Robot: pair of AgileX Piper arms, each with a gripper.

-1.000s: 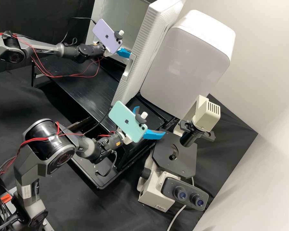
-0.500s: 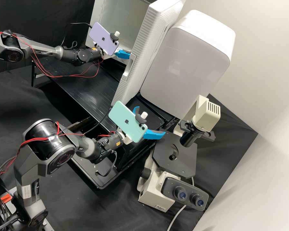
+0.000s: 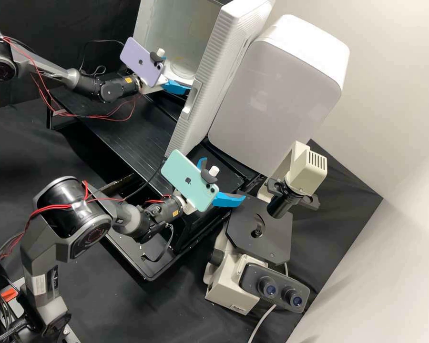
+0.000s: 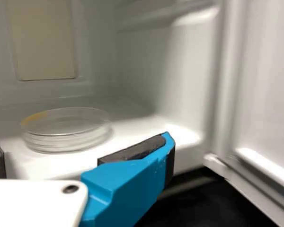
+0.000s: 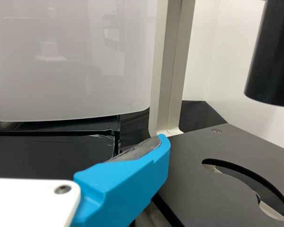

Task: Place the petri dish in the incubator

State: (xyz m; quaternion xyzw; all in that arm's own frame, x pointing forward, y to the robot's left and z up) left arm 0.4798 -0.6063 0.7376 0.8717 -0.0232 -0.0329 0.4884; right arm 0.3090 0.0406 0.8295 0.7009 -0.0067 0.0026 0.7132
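Our left gripper (image 4: 79, 142) is spread wide open with nothing in it, sitting right at the mouth of the incubator (image 4: 180, 71). The petri dish (image 4: 66, 126) lies flat on the white floor inside, just past the fingers (image 4: 132, 182), and we see a gap between them. The door (image 3: 214, 71) stands open. Our right gripper (image 3: 229, 199) hangs by the edge of the microscope stage (image 5: 217, 165), well away from the dish. It is wide open.
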